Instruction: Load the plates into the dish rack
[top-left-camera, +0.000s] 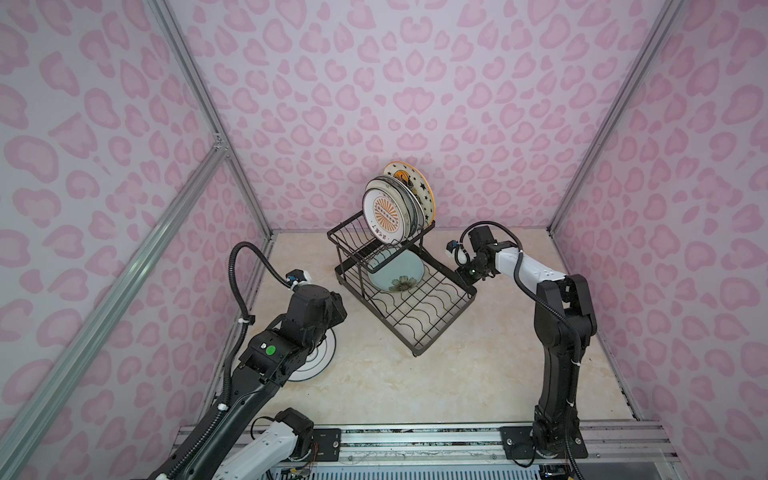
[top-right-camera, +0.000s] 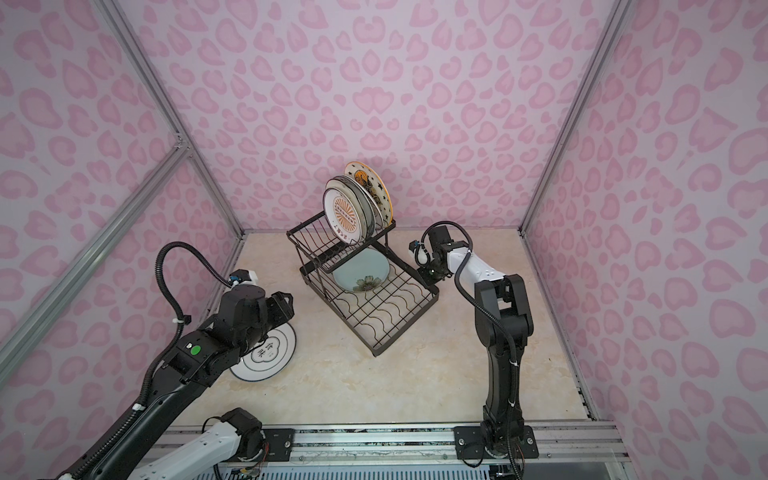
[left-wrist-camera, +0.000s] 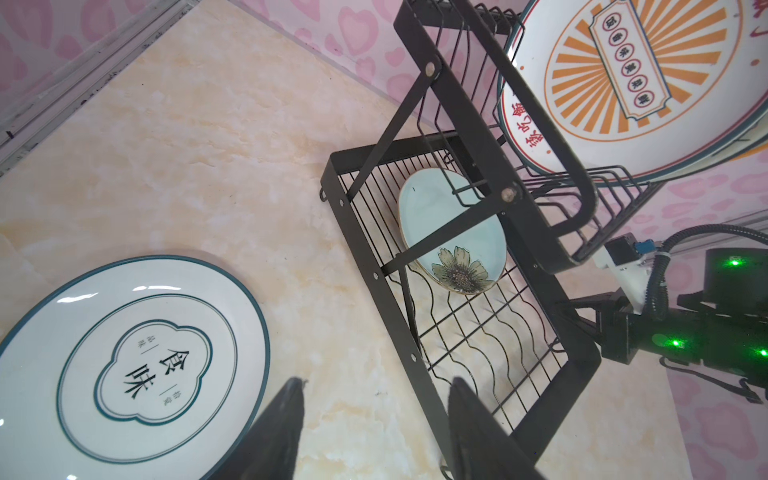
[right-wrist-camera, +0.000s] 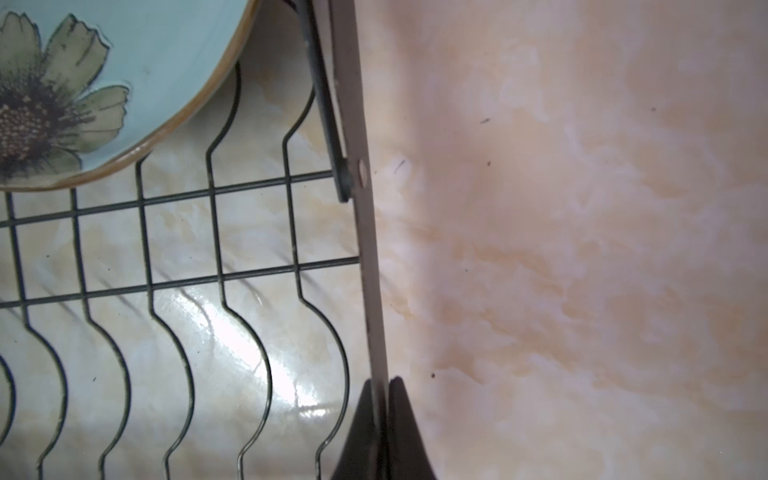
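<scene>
One round white ceramic plate with a dark teal rim and dark lettering (top-right-camera: 270, 357) is seen lying flat on the cream marbled tabletop (top-left-camera: 478, 374), well apart from the black two-tier wire dish rack (top-left-camera: 449, 323) and partly hidden in both top views by the left arm. The left gripper (left-wrist-camera: 376, 415) is poised over the table just beside that plate, its fingers (left-wrist-camera: 286, 419) spread with nothing between them. The right gripper (right-wrist-camera: 380, 415) is clamped on the side rail of the rack's lower tray, and the thin metal strip is pinched between its pads (right-wrist-camera: 405, 424). Upright plates are packed at one end of the raised slotted basket, fronted by a white plate with an orange sunburst (top-left-camera: 384, 214) and backed by an orange-rimmed plate with black stars (top-left-camera: 419, 187); those between cannot be counted. A pale blue-green plate with a painted flower (top-left-camera: 395, 272) is seen on the lower tray beneath the basket, seemingly tilted. Loading is judged nearly complete, with the lettered plate yet to be fetched. Trouble is most likely to be caused by that plate's flat lie: a glazed rim flush with the table could be skidded away rather than gripped. Should the rack be tugged or released abruptly, the crowded upright plates could be rocked from their slots.
</scene>
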